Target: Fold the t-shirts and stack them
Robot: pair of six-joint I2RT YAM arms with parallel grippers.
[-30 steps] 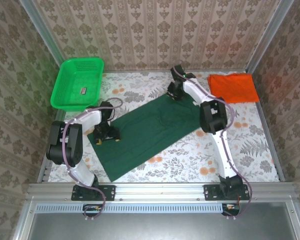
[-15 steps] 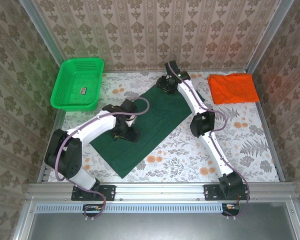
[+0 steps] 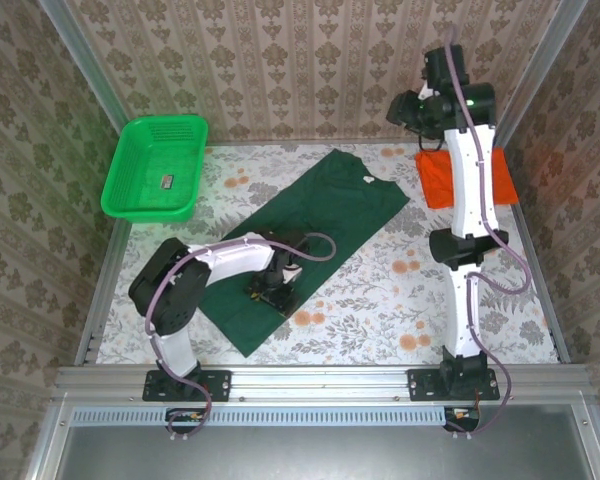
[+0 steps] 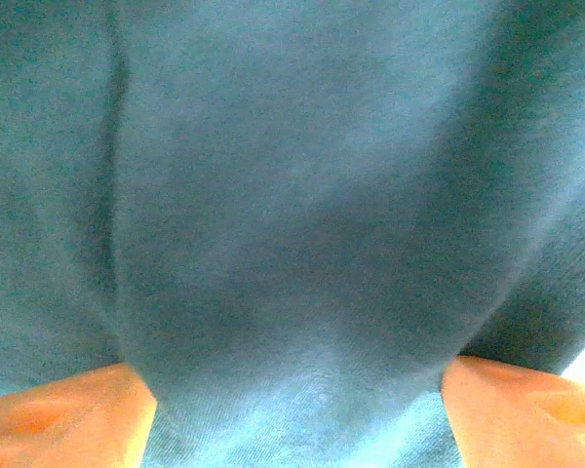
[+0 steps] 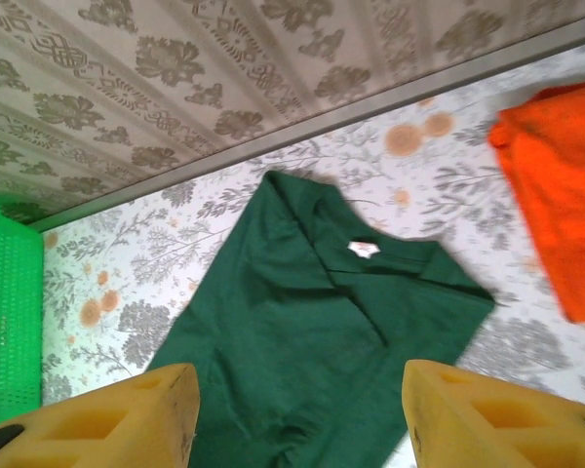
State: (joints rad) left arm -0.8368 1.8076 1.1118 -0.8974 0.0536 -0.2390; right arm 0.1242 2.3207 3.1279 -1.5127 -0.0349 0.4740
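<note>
Cloth, top external view: the dark green t-shirt [image 3: 325, 225] lies spread flat on the floral table [image 3: 400, 300]. It runs diagonally from the near left toward the far middle, collar end farthest from the arm bases. The left gripper [image 3: 273, 292] is down on the near half of this shirt, in contact with the fabric, close to its near right edge. Its jaw spacing cannot be read from above. The right gripper [image 3: 402, 108] is held high near the back wall, above the far right of the table, well apart from both shirts. The orange t-shirt [image 3: 505, 178] lies folded in the far right corner, partly hidden behind the right arm. A green basket [image 3: 155, 165] stands in the far left corner.

Left wrist view: dark green cloth covers nearly the whole field. Two orange fingers [image 4: 58, 419] show at the bottom corners, set wide apart. A soft bulge of shirt fabric sits in the gap of the left gripper [image 4: 297, 429]. The jaws are spread, not closed on the cloth.

Right wrist view: the right gripper [image 5: 300, 414] looks down from height with its yellow fingers [image 5: 88, 419] wide apart and nothing between them. Below lies the green shirt [image 5: 312, 322], a small white label at its collar. The orange shirt [image 5: 561, 195] lies to its right, apart from it. The basket [image 5: 5, 302] shows at the left edge.
</note>
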